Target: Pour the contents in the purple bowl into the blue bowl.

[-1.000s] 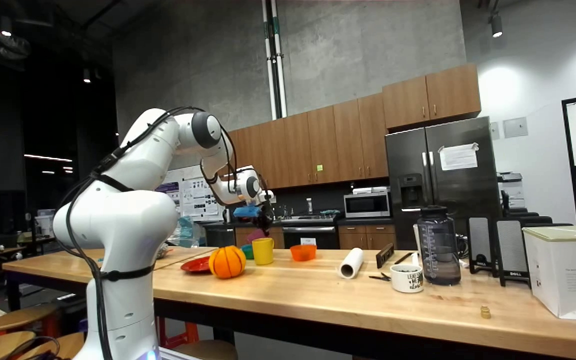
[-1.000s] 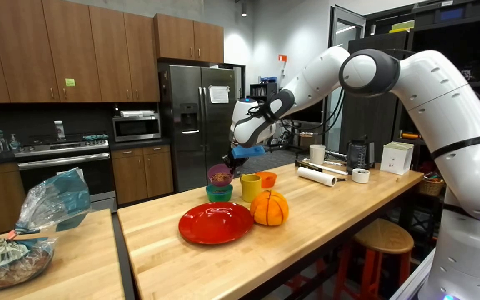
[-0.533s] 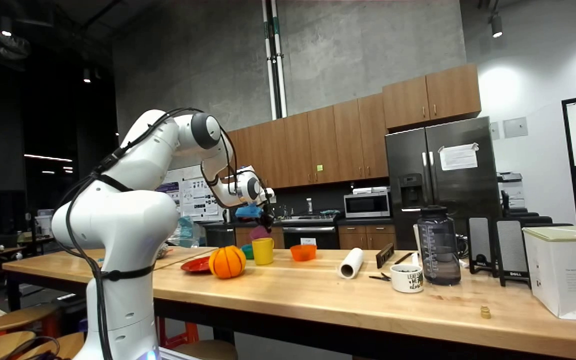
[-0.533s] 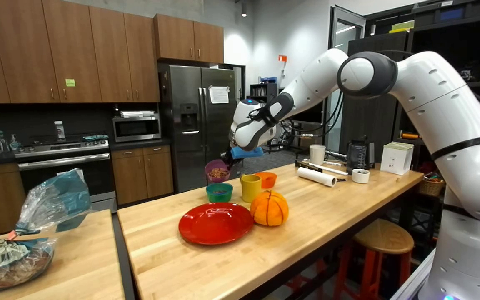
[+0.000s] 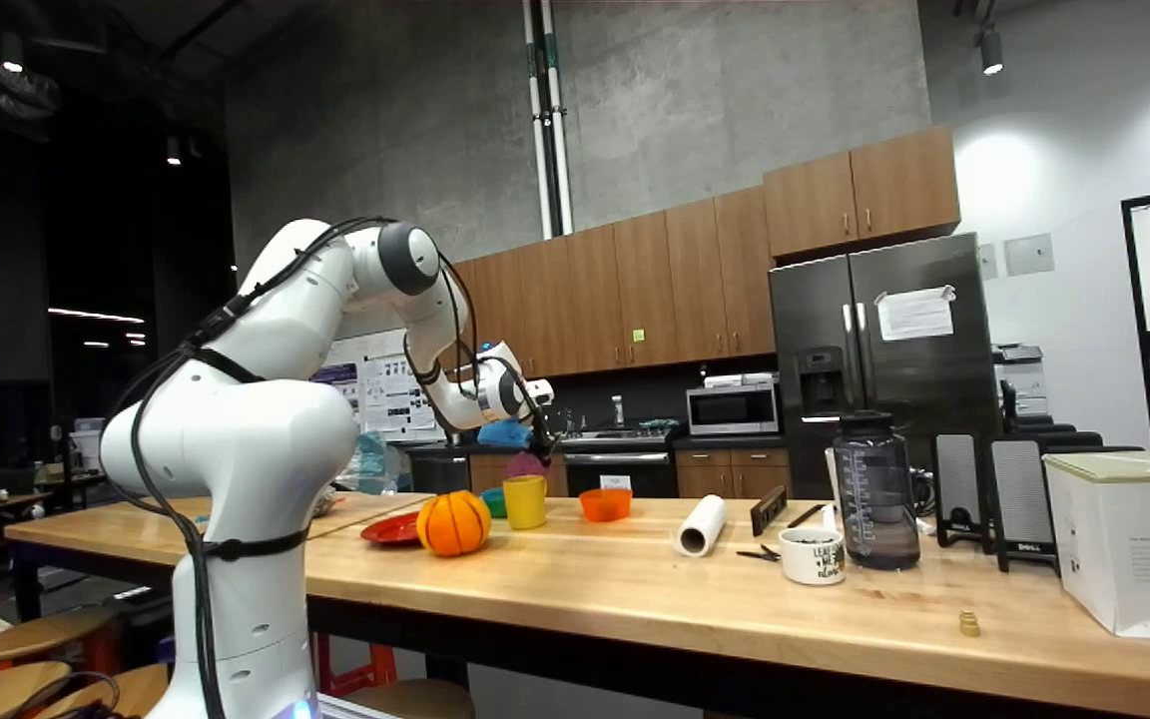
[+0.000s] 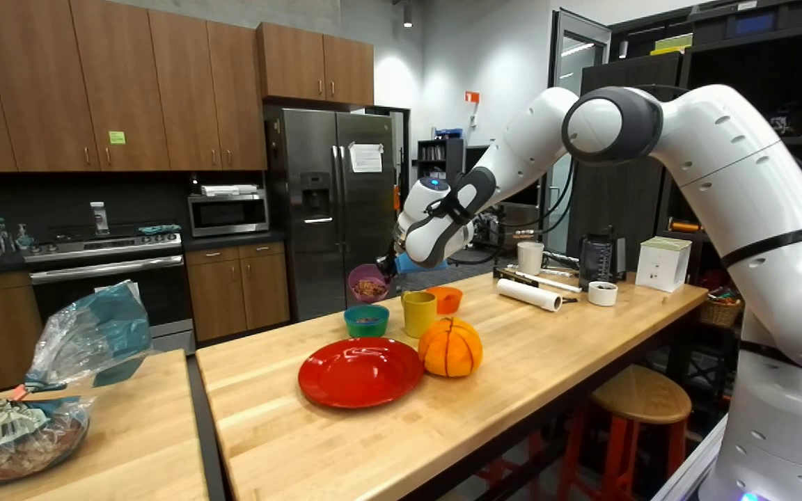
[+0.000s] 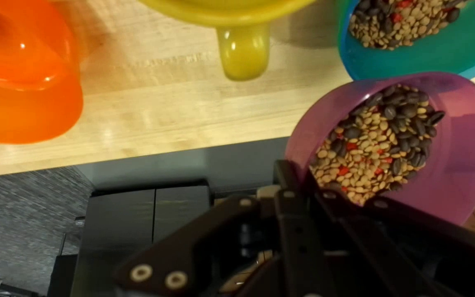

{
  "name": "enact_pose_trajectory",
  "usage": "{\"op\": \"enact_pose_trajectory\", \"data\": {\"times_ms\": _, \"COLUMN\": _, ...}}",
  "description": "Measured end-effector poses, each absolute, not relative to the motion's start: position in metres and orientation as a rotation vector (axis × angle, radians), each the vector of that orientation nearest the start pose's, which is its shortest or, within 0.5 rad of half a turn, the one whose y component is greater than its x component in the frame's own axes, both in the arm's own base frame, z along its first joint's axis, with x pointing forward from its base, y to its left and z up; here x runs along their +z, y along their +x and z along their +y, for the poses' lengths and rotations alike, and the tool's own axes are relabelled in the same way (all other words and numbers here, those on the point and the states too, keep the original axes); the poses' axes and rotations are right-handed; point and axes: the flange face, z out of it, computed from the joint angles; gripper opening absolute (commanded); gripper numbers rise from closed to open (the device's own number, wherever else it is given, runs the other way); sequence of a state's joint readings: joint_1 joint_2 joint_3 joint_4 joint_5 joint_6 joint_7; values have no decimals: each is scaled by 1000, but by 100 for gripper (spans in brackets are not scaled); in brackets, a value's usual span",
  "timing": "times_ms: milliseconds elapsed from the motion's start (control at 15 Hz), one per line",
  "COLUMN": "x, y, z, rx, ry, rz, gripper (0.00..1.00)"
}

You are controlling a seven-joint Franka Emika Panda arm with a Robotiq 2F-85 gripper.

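The purple bowl [image 6: 354,279] is held in the air behind and above the blue bowl [image 6: 367,325], tilted toward it. The purple bowl also shows in the wrist view [image 7: 464,173] and, partly hidden, in an exterior view [image 5: 527,464]. It holds pale seeds, dark beans and red bits [image 7: 369,152]. The blue bowl, teal-looking, stands on the table with similar seeds inside; it also shows in the wrist view [image 7: 435,62], its near rim overlapped by the purple bowl. My gripper [image 7: 299,179] is shut on the purple bowl's rim; it also shows in an exterior view [image 6: 386,266].
A yellow mug [image 6: 419,313] stands right beside the blue bowl, with an orange bowl [image 6: 447,299] behind it. A red plate [image 6: 359,376] and an orange pumpkin [image 6: 451,348] lie in front. The table's far edge [image 7: 138,159] passes under the purple bowl.
The purple bowl has risen slightly, and a gap now shows above the blue bowl. My wrist has turned and shifted. The blue bowl and other table items have not moved.
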State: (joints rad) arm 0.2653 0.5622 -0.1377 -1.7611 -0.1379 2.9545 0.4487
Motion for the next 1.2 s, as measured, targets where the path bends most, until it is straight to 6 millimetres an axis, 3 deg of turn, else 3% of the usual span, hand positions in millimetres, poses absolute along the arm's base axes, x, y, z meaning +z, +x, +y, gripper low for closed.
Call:
{"op": "enact_pose_trajectory", "data": {"times_ms": 600, "x": 305, "y": 674, "z": 112, "rx": -1100, "ry": -2870, "rz": 165, "gripper": 1}}
{"op": "enact_pose_trajectory", "data": {"times_ms": 867, "x": 316, "y": 666, "z": 117, "rx": -1150, "ry": -2931, "rz": 63, "gripper": 1}}
{"op": "enact_pose_trajectory", "data": {"times_ms": 1200, "x": 327, "y": 655, "z": 143, "rx": -1094, "ry": -3029, "rz": -44, "gripper": 1}}
